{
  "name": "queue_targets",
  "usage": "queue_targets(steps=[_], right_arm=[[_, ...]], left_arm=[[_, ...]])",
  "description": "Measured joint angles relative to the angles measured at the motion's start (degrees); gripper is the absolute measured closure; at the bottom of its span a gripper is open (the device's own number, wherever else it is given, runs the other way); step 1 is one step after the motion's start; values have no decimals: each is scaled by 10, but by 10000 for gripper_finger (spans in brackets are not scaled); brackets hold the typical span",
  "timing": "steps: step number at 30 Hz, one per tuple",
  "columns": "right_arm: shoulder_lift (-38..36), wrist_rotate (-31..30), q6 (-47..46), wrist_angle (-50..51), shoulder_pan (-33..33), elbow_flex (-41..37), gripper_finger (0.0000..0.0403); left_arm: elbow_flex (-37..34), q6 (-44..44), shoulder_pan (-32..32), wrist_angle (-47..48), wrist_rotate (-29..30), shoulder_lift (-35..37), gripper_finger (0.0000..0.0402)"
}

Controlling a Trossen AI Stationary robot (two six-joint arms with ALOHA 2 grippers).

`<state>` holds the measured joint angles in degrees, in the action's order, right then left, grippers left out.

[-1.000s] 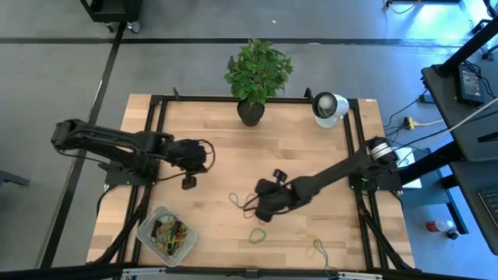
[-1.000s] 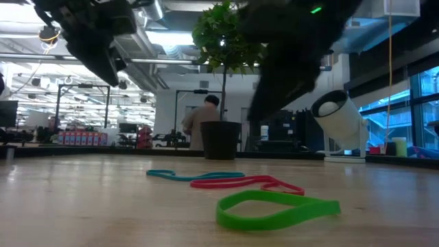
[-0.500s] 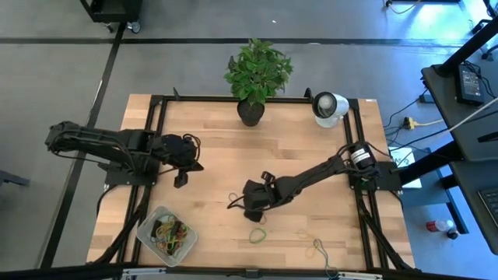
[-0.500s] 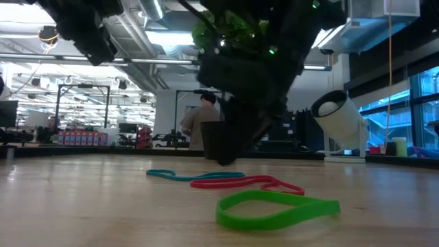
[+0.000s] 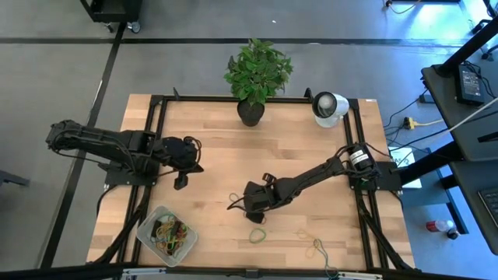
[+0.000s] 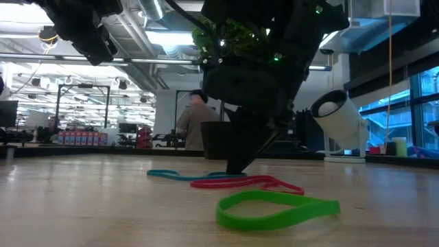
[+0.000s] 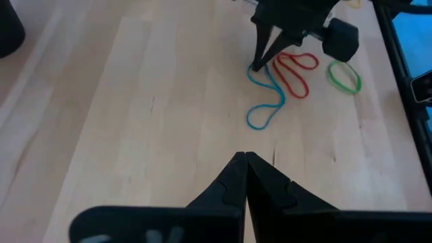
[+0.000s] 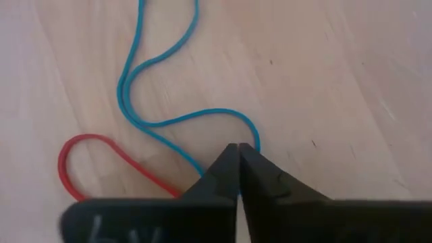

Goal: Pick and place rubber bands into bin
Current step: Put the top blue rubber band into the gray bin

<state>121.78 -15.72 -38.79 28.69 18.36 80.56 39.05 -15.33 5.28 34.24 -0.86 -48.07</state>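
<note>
Blue and thin, the rubber band (image 8: 162, 88) lies flat on the wooden bench (image 8: 324, 81), one end of its loop caught at the tips of the right pincer (image 8: 237, 152), whose jaws are pressed together on it. To do this pick well, I judge the pincer should rise straight up and slowly, so the floppy band pulls free of the red band (image 8: 94, 162) touching it just beside the tips. The carry then goes to the bin (image 5: 166, 231), well apart from the pincer toward the bench's near left corner, already holding several bands.

The left pincer (image 7: 245, 158) waits with jaws together, above the bench.

The low view shows the tips down at the bench surface and the green band (image 6: 278, 209) nearer the camera; the right wrist view alone shows the blue strand pinched.
</note>
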Motion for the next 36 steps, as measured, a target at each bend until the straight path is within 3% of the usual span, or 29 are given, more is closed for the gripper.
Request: queue_targets(steps=[11, 18, 36], right_arm=[[-34, -12, 21, 22, 1, 20, 401], [-41, -24, 16, 28, 0, 20, 388], [-41, -51, -5, 20, 1, -14, 274]], left_arm=[[0, 0, 0, 0, 0, 0, 398], [0, 0, 0, 0, 0, 0, 396], [0, -6, 0, 0, 0, 0, 396]])
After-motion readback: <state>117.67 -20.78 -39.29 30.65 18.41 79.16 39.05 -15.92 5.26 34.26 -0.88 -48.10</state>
